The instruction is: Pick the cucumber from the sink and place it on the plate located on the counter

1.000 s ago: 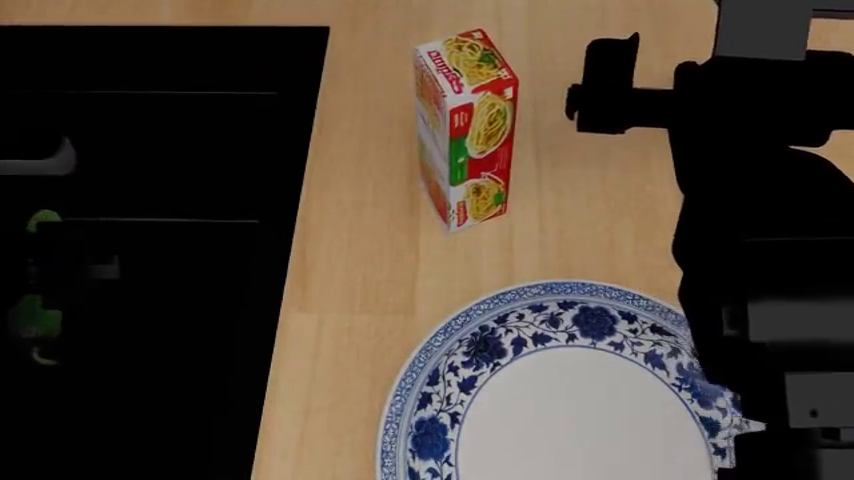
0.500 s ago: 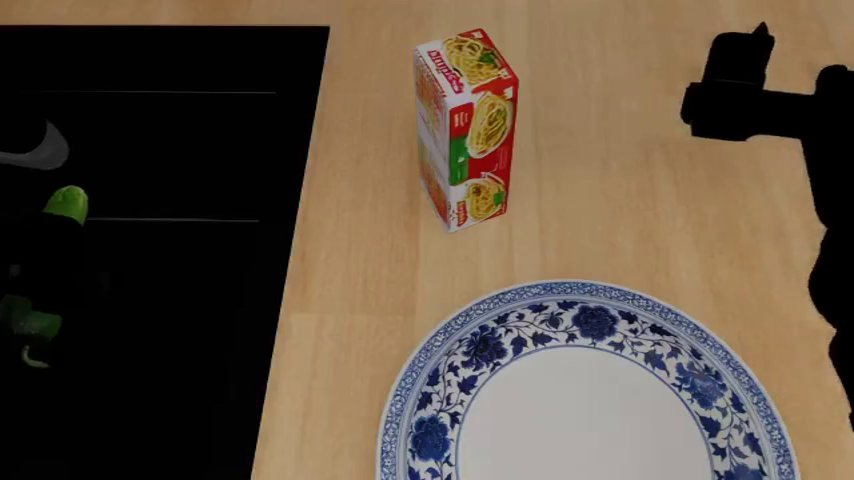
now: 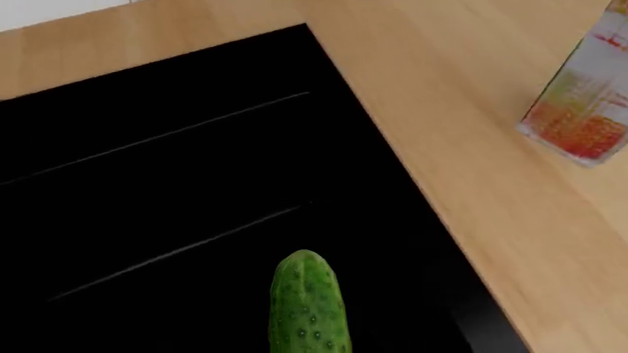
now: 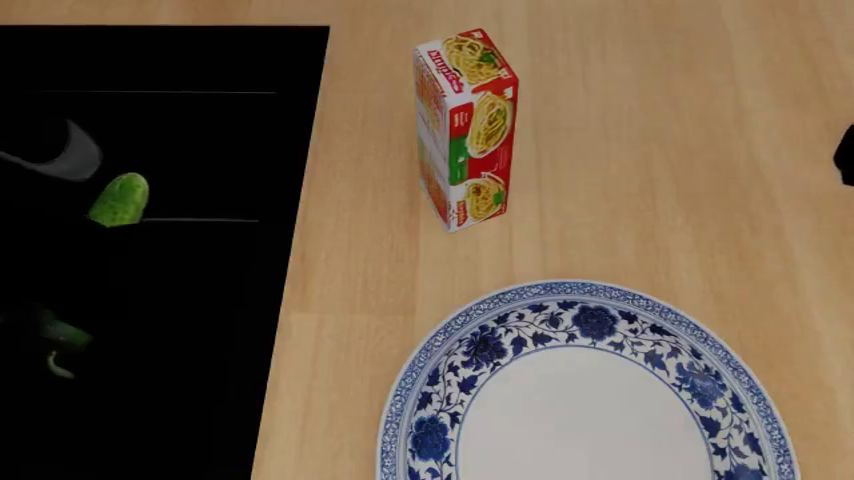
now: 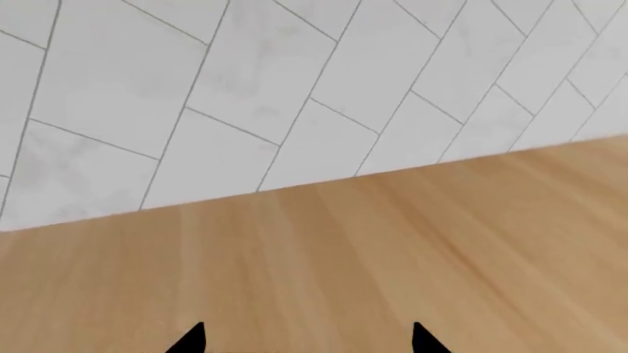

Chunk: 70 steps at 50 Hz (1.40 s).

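The bright-green cucumber (image 4: 118, 200) hangs over the black sink (image 4: 174, 110), held by my left gripper (image 4: 83, 265), which is dark and hard to make out against the basin. In the left wrist view the cucumber (image 3: 309, 305) sticks out from between the jaws above the sink (image 3: 147, 147). The blue-rimmed white plate (image 4: 441, 380) lies on the wood counter (image 4: 641, 150) at the front right, apart from the cucumber. My right gripper (image 5: 306, 340) is open and empty over bare counter near the tiled wall.
A red and green noodle box (image 4: 467, 125) stands upright on the counter between the sink and the plate; it also shows in the left wrist view (image 3: 584, 110). A sliver of my right arm (image 4: 845, 155) shows at the right edge.
The cucumber has risen and moved right toward the sink's edge in my left gripper. My right arm has pulled away to the right, almost out of the head view.
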### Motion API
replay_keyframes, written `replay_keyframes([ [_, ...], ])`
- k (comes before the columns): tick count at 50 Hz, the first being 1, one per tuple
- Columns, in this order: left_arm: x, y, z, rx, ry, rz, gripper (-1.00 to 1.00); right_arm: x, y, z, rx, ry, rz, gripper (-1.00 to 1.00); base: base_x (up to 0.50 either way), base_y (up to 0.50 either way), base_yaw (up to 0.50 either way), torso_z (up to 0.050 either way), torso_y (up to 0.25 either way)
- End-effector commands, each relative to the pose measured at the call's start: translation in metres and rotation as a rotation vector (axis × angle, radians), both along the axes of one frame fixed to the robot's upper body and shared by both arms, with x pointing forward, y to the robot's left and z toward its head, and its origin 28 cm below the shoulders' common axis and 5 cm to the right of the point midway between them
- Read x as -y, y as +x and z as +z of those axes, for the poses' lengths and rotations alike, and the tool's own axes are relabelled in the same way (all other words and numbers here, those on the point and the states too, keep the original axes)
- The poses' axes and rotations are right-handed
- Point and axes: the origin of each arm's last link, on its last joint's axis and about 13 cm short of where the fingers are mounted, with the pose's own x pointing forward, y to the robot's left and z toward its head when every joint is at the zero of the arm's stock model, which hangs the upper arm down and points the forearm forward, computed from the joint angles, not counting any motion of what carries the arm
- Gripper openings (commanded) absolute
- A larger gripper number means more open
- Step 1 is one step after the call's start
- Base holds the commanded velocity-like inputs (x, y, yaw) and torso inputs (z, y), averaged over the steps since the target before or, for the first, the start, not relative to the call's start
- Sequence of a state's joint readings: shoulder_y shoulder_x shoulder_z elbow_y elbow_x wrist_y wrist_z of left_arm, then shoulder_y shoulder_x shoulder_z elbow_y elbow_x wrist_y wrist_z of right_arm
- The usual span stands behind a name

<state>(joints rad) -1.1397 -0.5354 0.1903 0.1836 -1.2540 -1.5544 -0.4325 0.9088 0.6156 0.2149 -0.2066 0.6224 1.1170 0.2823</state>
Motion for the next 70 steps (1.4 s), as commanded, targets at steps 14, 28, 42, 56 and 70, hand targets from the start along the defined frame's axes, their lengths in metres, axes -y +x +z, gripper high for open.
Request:
replay_keyframes([
  [14, 0.033, -0.038, 0.045, 0.073, 0.072, -0.290, -1.00, 0.012, -0.023, -0.005, 0.010, 0.027, -0.052, 1.00, 0.00, 0.00, 0.00, 0.000, 0.000],
  [28, 0.065, -0.057, 0.069, 0.079, 0.104, -0.457, -1.00, 0.011, -0.025, -0.009, 0.006, 0.030, -0.047, 1.00, 0.00, 0.00, 0.00, 0.000, 0.000],
  [42, 0.094, -0.066, 0.074, 0.061, 0.150, -0.583, -1.00, 0.012, -0.027, -0.012, 0.011, 0.040, -0.044, 1.00, 0.00, 0.00, 0.00, 0.000, 0.000],
  [56, 0.110, -0.063, 0.072, 0.053, 0.143, -0.617, -1.00, 0.012, -0.031, -0.013, 0.009, 0.044, -0.042, 1.00, 0.00, 0.00, 0.00, 0.000, 0.000],
  [70, 0.135, -0.055, 0.070, 0.038, 0.166, -0.664, -1.00, 0.015, -0.033, -0.015, 0.007, 0.051, -0.047, 1.00, 0.00, 0.00, 0.00, 0.000, 0.000],
])
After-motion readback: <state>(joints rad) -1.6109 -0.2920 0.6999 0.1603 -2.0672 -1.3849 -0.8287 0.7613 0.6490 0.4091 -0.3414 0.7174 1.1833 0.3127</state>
